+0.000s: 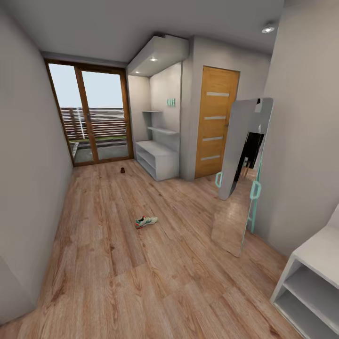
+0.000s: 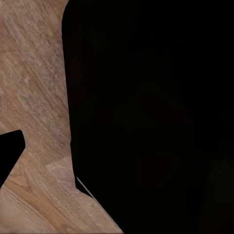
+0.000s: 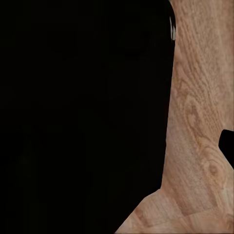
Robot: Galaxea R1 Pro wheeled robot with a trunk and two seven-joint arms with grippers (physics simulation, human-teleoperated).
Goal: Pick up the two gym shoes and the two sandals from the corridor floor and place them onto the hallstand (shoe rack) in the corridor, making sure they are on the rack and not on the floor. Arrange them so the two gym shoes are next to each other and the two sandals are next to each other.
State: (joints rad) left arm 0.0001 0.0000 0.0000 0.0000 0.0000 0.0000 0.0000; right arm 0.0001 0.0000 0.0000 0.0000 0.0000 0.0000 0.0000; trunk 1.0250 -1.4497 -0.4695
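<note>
On the corridor floor mid-hallway lay one gym shoe, a sandal farther off near the glass door, shoe rack against the far wall, gripper states impossible to tell.

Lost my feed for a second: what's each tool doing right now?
Left tool: cannot be told; its wrist view is mostly black.
Right tool: cannot be told, same reason.

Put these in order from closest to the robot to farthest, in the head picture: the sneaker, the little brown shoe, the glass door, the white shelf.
1. White shelf unit: closest, at the lower right corner.
2. Gym shoe: mid-floor, slightly left of centre.
3. Sandal: small and brown, farther down the corridor floor.
4. Glass door: farthest, at the corridor's end on the left.
</note>
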